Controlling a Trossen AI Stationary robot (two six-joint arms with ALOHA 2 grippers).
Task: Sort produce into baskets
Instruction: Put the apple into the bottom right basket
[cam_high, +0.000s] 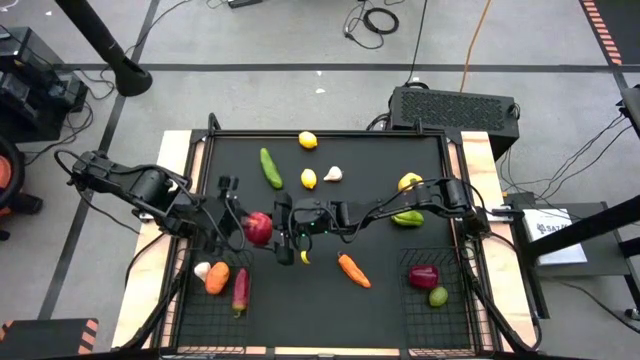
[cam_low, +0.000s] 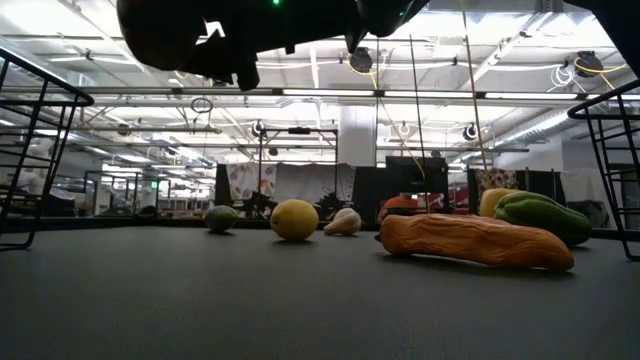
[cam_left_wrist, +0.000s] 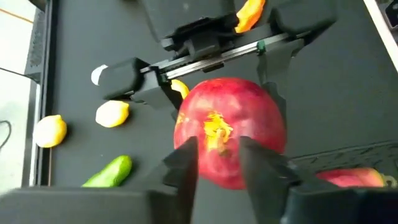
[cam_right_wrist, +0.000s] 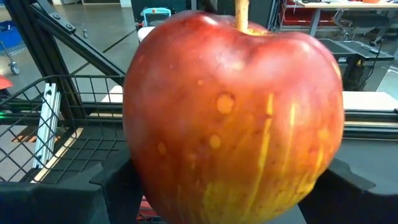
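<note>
A red apple (cam_high: 258, 228) with yellow streaks hangs above the middle of the black table, held by my right gripper, which reaches in from the right and is shut on it. My right gripper (cam_high: 283, 226) reaches in from the right and is closed on the apple. Its fingers (cam_right_wrist: 115, 186) stand on either side of the apple (cam_right_wrist: 233, 118), which fills the right wrist view, stem (cam_right_wrist: 241, 14) up. The left basket (cam_high: 195, 318) holds a garlic, an orange piece and a dark red piece. The right basket (cam_high: 455, 322) holds a red piece and a green one. My right gripper pinches the apple between its two fingers (cam_left_wrist: 186, 167), which lie on opposite sides of the apple (cam_left_wrist: 219, 158). The fingers come level from the right. The apple is lifted clear of the table, upright. My left gripper: I cannot tell whether its fingers touch the apple.
Loose on the table lie a cucumber (cam_high: 271, 168), two lemons (cam_high: 308, 140) (cam_high: 309, 179), a garlic (cam_high: 333, 174), a yellow pepper (cam_high: 409, 182), a green pepper (cam_high: 407, 217), a carrot (cam_high: 353, 270) and a small yellow piece (cam_high: 304, 257) under my right gripper.
</note>
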